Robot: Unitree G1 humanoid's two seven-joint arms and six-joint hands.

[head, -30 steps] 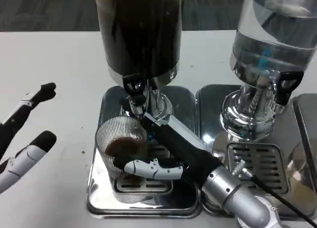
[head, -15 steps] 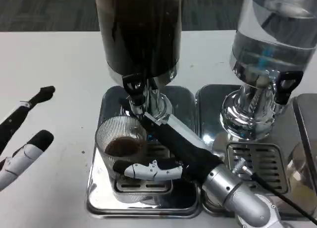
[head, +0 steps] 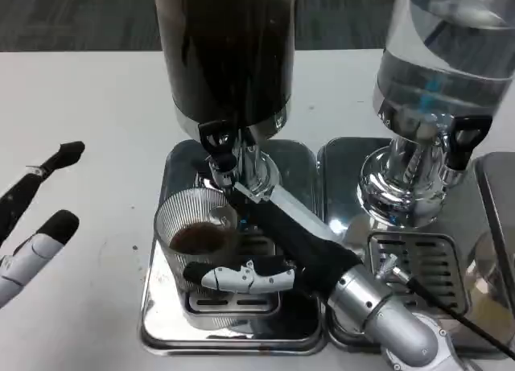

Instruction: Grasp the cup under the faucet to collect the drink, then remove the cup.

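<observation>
A clear ribbed cup (head: 195, 232) with dark drink in its bottom stands on the drip tray (head: 161, 323) under the black faucet (head: 219, 146) of the dark dispenser (head: 227, 49). My right hand (head: 269, 254) is open at the cup, with white and black fingers (head: 237, 276) spread at its near side. My left hand (head: 32, 222) hovers over the table at the far left, fingers apart and holding nothing.
A second dispenser (head: 442, 57) of clear liquid stands at the right on its own chrome base and grated drip tray (head: 426, 266). White tabletop (head: 88, 105) lies to the left and behind.
My left hand has drifted a little left and toward the near edge. The right hand and cup stay put.
</observation>
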